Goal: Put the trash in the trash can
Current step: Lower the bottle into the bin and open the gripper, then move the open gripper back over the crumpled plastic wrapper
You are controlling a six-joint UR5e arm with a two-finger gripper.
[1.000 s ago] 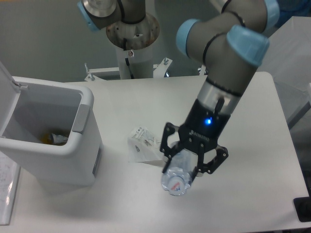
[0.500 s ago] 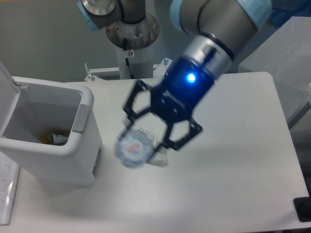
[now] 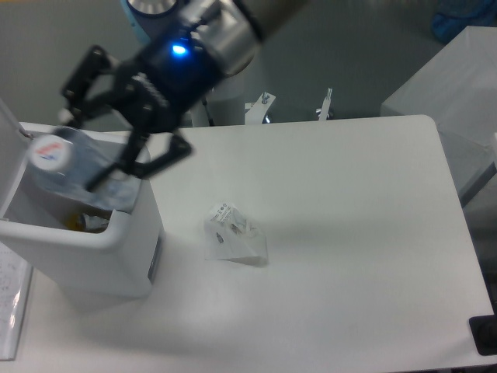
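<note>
Step in hand: the claw [image 3: 97,124] hangs over the open trash can [image 3: 124,233], its fingers clamped on the crushed bottle [image 3: 66,167].
Doing it well: judged from here, let go only with the whole bottle inside the rim, clear of the grey handle [image 3: 130,189] and the raised lid [image 3: 12,128], so it drops in and does not catch.
Bottle: above the can's opening, cap end toward the lid.
Wrapper [image 3: 233,233]: on the tabletop [image 3: 349,233], right of the can, apart from it.
Count: one bottle, one wrapper, one can, one claw.

Black skeletal gripper [image 3: 93,124] (blue light lit); grey arm; light-blue joint cap
</note>
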